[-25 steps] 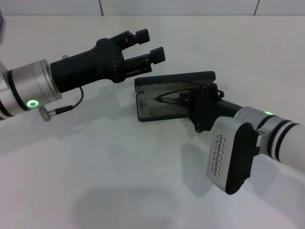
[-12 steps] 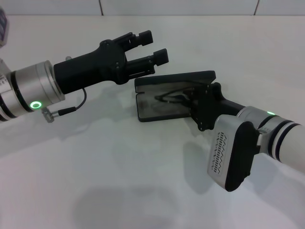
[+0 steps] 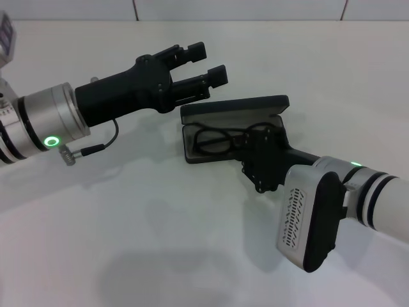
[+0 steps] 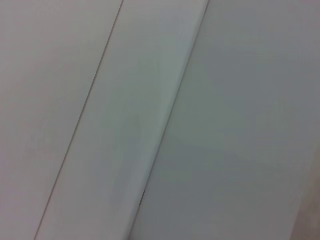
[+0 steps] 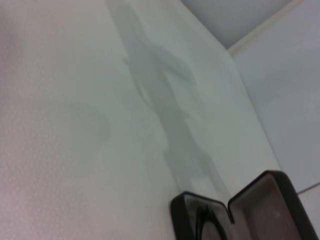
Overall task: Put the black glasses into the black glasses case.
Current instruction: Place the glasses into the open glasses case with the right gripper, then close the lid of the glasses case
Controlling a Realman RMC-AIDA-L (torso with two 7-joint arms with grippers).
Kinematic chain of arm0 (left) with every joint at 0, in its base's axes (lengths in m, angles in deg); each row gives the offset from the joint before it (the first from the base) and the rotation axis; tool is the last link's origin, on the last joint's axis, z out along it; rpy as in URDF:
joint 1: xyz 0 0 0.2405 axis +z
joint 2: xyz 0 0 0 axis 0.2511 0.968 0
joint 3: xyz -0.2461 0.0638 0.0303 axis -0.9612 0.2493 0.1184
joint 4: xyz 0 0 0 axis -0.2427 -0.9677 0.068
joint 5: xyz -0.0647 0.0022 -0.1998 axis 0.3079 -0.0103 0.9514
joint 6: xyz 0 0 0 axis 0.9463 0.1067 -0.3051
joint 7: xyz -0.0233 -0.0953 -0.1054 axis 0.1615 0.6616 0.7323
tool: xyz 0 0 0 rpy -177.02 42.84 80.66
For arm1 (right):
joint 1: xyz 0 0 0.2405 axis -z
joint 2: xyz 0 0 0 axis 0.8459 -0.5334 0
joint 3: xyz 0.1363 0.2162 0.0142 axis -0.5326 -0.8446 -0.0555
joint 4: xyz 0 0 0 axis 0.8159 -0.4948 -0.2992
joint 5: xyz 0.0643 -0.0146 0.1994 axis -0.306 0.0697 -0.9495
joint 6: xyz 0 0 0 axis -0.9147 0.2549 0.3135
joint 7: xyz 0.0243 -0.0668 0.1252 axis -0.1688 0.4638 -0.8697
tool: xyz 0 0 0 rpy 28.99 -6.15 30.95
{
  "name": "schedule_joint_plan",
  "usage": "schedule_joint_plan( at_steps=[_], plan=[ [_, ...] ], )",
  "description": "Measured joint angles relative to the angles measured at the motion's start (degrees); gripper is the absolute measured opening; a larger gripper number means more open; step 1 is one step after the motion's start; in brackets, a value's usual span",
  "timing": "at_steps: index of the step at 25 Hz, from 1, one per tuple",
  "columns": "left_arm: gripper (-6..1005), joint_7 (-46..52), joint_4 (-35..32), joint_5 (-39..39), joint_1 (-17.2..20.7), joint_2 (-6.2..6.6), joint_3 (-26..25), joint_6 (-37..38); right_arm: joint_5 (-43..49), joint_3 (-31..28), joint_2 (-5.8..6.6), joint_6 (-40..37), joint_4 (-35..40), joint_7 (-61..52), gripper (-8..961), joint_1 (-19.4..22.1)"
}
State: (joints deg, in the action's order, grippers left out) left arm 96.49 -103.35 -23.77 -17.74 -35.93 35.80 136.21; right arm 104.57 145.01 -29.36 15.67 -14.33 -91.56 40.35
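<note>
The black glasses case (image 3: 233,104) lies open in the middle of the white table, its lid raised at the far side. The black glasses (image 3: 214,137) lie inside its grey-lined tray, and their right end reaches the tip of my right gripper (image 3: 251,142). That gripper sits low over the tray's near right corner, and its own body hides its tip. The right wrist view shows the case (image 5: 272,192) with the glasses (image 5: 204,220) as dark lines inside. My left gripper (image 3: 208,62) hovers open and empty, above and just left of the lid.
The white table (image 3: 160,224) spreads around the case, with a tiled wall seam along its far edge (image 3: 255,19). The left wrist view shows only pale surface with seams. My right forearm (image 3: 313,217) crosses the near right of the table.
The glasses have gone from hanging above the tray to lying in it. My right gripper has moved down and slightly left. The left gripper has barely shifted.
</note>
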Motion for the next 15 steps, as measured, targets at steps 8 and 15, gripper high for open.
schedule_joint_plan(
  at_steps=[8,15],
  plan=[
    [841,0.4,0.2,0.1,0.4,0.0,-0.2,-1.3,-4.6,-3.0,0.45,-3.8,3.3,-0.1,238,2.3],
    [841,2.7,0.1,0.0,0.2,0.08,-0.1,-5.3,-11.5,-29.7,0.73,-46.6,-4.5,-1.4,254,3.2]
  ],
)
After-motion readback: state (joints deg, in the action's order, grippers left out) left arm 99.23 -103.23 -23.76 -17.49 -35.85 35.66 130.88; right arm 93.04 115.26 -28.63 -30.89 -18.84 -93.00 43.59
